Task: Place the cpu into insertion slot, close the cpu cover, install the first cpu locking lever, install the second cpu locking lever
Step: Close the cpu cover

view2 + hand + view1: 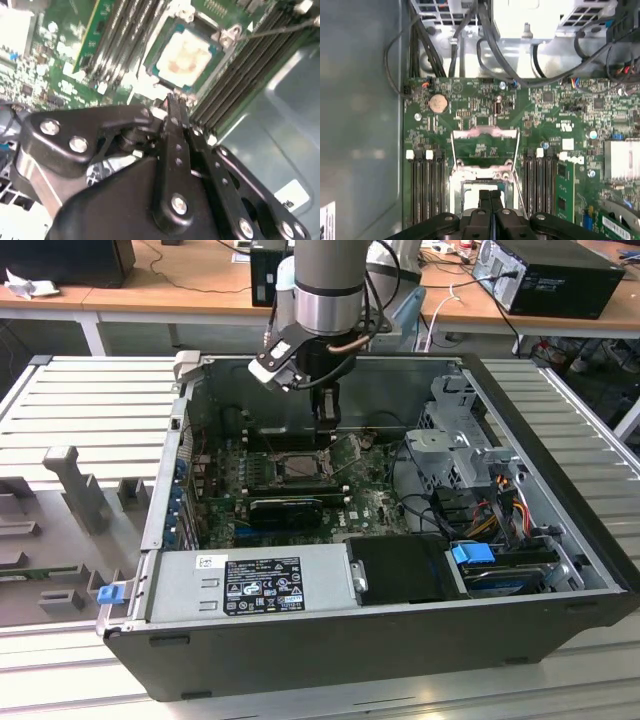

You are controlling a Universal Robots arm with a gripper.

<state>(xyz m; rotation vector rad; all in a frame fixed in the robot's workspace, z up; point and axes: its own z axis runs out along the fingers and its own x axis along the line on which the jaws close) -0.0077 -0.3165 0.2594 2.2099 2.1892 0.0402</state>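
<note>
Over the insertion slot (298, 465), on the green motherboard inside the open computer case (300, 645), I had the gripper (325, 420) pointing straight down. In both wrist views its fingers (483, 200) were pressed together, and I could see nothing pinched between them. The fingertips hung near the slot's edge, and I could not tell whether they touched the board.

The cpu (184, 52) lay flat in the slot with its silver-beige top facing up, framed by the slot's rim. The cpu cover (485, 133) was not down on it. In the first wrist view the thin silver frame stood swung back from the slot, with green board showing through its square window. A thin wire locking lever (280, 29) ran at a slant just beside the slot.

Long black memory slots (427, 185) flanked the slot on two sides, and a round coin cell (438, 102) sat on the board beyond the raised cover. In the exterior view a long black card (285, 508) lay just on the near side of the slot. The grey power supply (255, 580) sat nearer still, against the case's front wall. The case rested on a ribbed metal bench (90, 400).
</note>
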